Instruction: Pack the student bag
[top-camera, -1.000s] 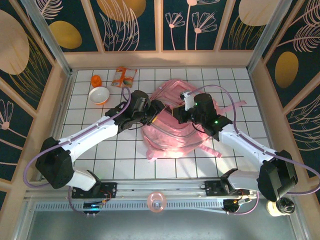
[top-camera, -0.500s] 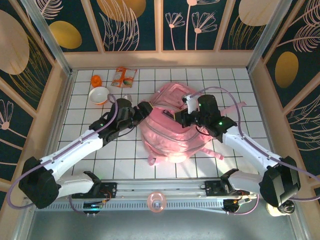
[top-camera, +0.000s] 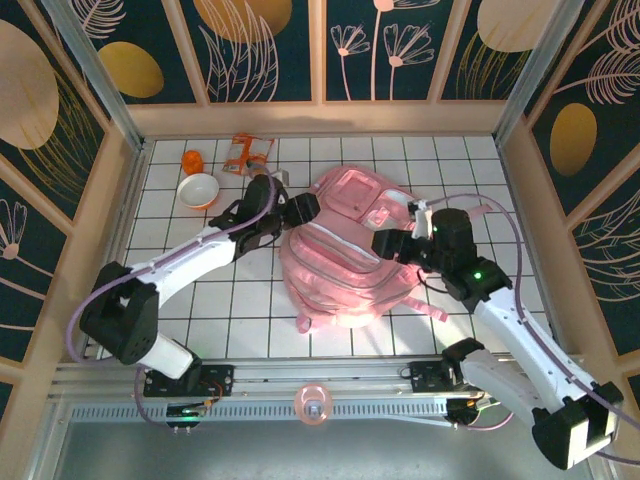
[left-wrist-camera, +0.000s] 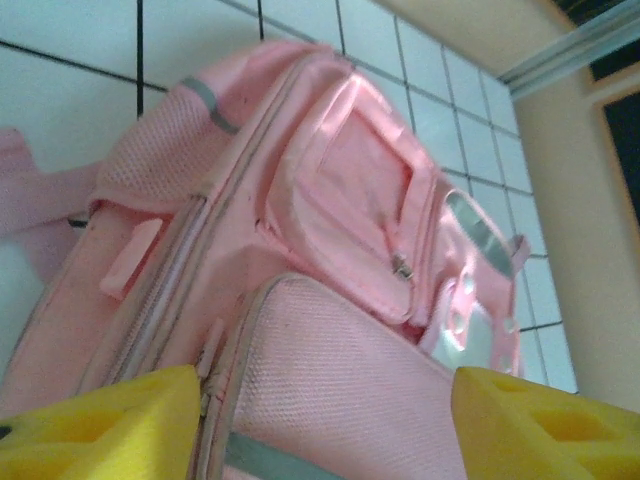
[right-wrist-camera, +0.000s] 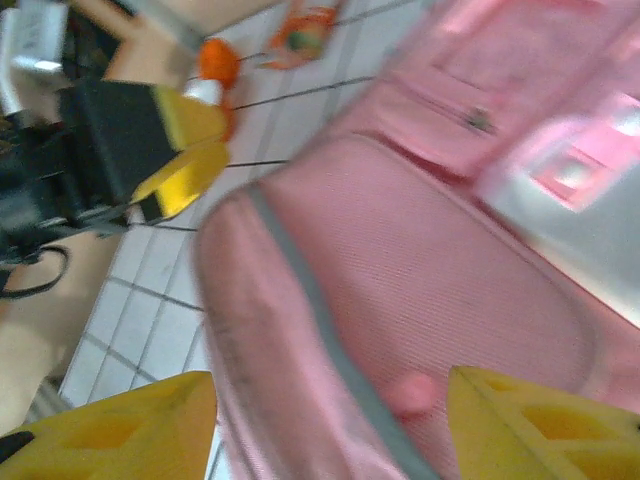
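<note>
The big soft pink fabric backpack lies flat in the middle of the white tiled table. Its zip pockets face up, with pale trim and pink straps. The left gripper and right gripper are just over it, yellow jaws wide apart, gripping nothing.

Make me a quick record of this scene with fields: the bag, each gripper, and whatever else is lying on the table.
bag: pink student bag lying flat mid-table, front pockets facing up
left arm: left gripper open, at the bag's far-left edge
right arm: right gripper open, over the bag's right side
loose items: white bowl, small orange object, snack packet, all at the far left, apart from the bag
surface: white gridded table
</note>
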